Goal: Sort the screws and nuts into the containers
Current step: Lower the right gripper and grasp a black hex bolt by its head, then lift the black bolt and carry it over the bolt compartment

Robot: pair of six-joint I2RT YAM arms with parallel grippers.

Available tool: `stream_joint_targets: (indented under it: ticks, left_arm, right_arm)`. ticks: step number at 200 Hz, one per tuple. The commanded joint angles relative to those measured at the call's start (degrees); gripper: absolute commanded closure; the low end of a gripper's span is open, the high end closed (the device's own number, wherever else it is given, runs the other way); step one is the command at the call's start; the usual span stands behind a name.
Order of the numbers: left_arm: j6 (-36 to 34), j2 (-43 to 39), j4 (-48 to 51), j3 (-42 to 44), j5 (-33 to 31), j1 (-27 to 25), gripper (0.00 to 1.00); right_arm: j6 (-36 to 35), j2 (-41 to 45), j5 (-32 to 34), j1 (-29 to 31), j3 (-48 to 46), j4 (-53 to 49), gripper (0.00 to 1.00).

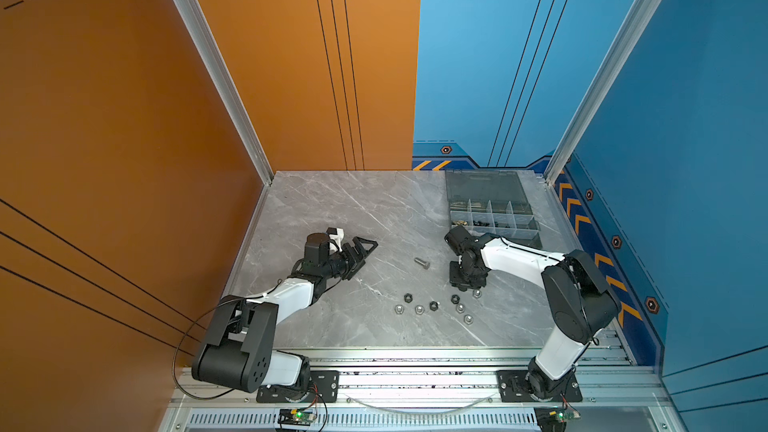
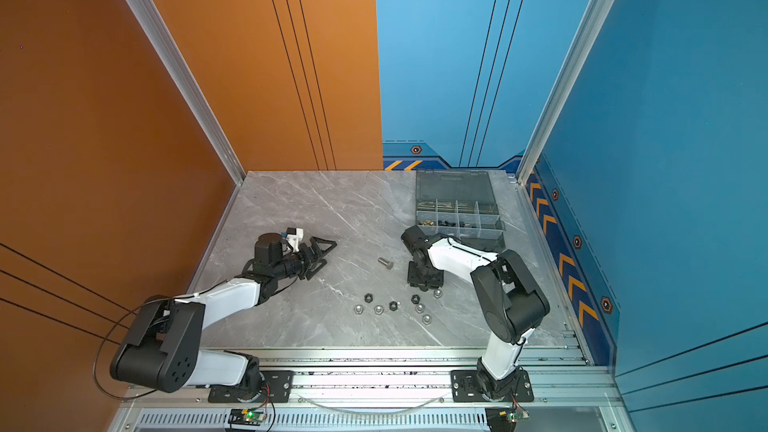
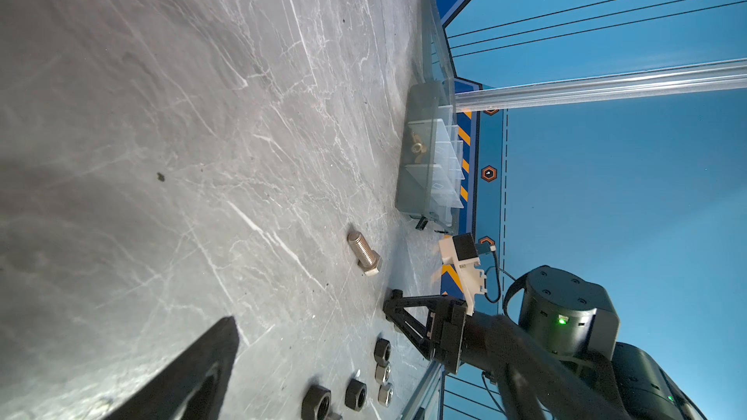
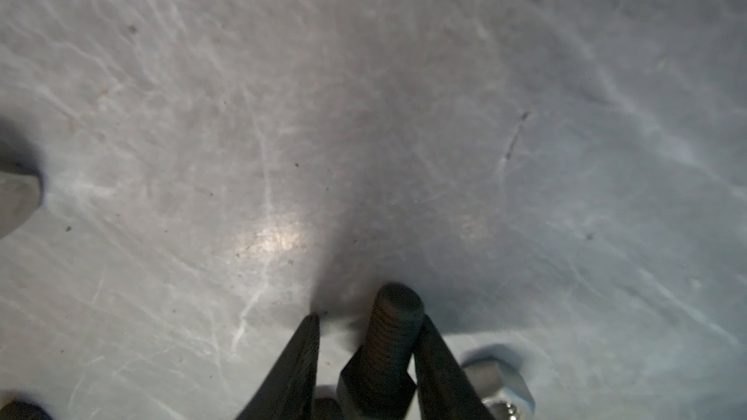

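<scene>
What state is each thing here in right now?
organiser box: lid open.
silver bolt: lying on its side, loose.
loose nuts: flat on the table, unsorted.
right gripper: open.
black bolt: between its jaws, not clamped.
left gripper: open, empty.

**Left arm lies low, right arm folds over and points down**

In both top views the left arm reaches from the lower left toward the centre, low and nearly level. The left gripper is rolled on its side with its jaws spread wide. The right arm rises from the lower right, folds at the elbow and runs left. Its wrist bends so the right gripper points straight down. In the right wrist view its jaws stand partly apart, the fingers not meeting.
</scene>
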State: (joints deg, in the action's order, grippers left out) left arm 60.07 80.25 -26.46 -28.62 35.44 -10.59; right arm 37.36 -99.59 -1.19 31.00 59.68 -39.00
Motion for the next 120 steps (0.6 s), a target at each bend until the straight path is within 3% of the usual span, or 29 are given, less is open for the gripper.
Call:
stream_joint_targets:
  ticks: [1, 67, 120]
  left_arm:
    - [-0.1, 0.5, -1.0, -0.6, 0.8, -0.6, 0.02]
    - [-0.1, 0.9, -1.4, -0.5, 0.8, -0.7, 0.02]
    - [0.1, 0.9, -1.7, -0.4, 0.7, -0.7, 0.02]
  right_arm:
    - [0.4, 0.6, -0.7, 0.8, -1.8, -2.0, 0.6]
    - [0.3, 0.5, -0.5, 1.3, -1.9, -2.4, 0.56]
    - [-0.2, 0.3, 0.2, 1.2, -1.6, -2.2, 0.79]
